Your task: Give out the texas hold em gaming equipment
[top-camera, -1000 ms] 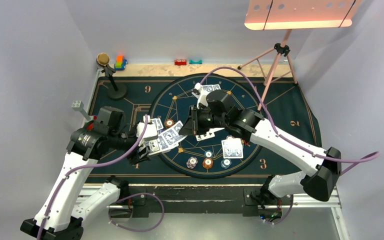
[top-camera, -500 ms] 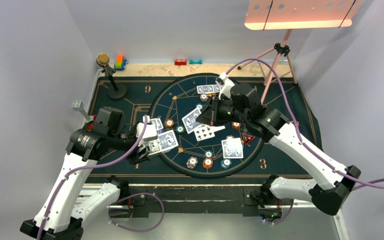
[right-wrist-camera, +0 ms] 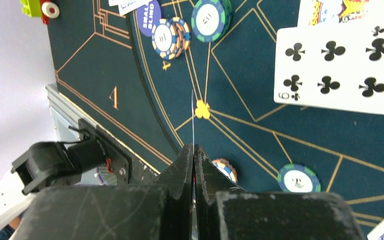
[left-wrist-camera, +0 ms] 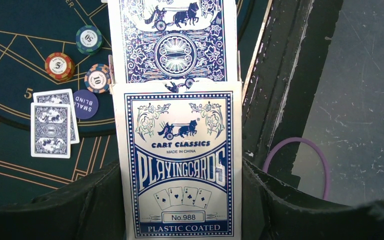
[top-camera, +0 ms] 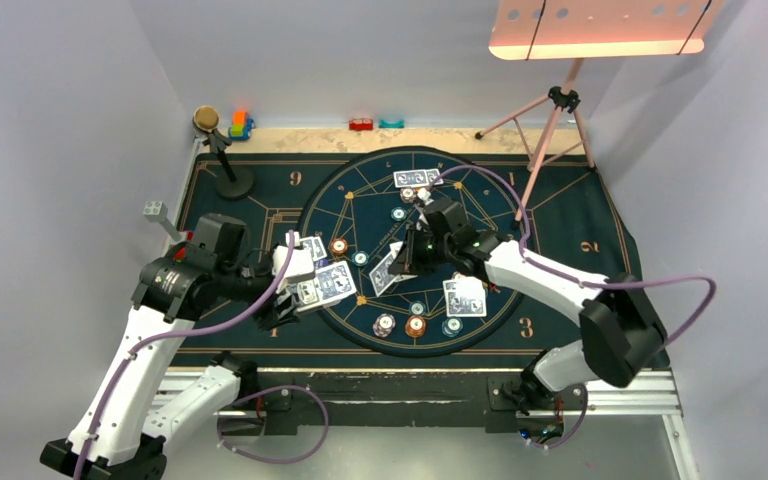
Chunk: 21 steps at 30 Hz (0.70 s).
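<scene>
- what was the left hand (top-camera: 298,278) doing?
- it was clamped on the card box (left-wrist-camera: 180,165), near the left side of the table (top-camera: 300,140), with one blue-backed card (left-wrist-camera: 172,40) poking out of the top.
- and the right hand (right-wrist-camera: 194,150)?
- pressed together on a single card (top-camera: 388,270), held edge-on over the middle, near the face-up six of clubs (right-wrist-camera: 340,67).

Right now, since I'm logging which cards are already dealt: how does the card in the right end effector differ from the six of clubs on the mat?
The held card is pinched between the shut fingers of the right end effector; the six of clubs lies loose and flat on the mat. The held card shows its blue patterned back from above; the six of clubs lies face up. Both are playing cards.
</scene>
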Tool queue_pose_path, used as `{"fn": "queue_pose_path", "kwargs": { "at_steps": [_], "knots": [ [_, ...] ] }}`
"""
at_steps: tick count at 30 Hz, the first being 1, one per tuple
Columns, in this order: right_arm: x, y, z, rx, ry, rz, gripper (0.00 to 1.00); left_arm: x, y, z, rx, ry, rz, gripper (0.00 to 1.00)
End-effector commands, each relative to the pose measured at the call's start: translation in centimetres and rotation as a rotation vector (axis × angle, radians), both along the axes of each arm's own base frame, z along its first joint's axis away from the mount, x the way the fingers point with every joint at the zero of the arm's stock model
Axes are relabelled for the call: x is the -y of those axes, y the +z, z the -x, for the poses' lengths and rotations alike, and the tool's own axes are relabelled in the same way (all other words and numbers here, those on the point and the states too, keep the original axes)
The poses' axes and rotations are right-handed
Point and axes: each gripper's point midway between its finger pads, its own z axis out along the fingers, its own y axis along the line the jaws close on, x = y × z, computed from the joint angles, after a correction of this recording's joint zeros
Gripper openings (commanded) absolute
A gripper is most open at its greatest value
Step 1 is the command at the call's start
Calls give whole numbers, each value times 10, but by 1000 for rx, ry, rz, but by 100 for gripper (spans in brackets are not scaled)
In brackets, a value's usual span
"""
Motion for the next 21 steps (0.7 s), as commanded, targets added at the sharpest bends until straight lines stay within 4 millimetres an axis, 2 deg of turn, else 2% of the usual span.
{"fn": "queue_pose_path", "kwargs": {
  "at_steps": [1,11,13,16,19,21],
  "knots": [
    [-22,8,-22,63,-9,-100,0,4,19,2,38,-5,47,0],
    [-18,-60,-15,-54,-21,-28,0,4,18,2,34,-9,43,0],
    [-13,-70,-16,-65,-36,5,7,4,19,2,34,-10,45,0],
    [-2,-76,-17,-71,-65,67,24,3,18,3,34,-10,43,0],
    [9,-72,-20,-62,-87,128,41,3,17,4,32,-10,43,0],
    [15,-60,-24,-31,-101,162,51,4,16,4,27,-11,45,0]
  ]
}}
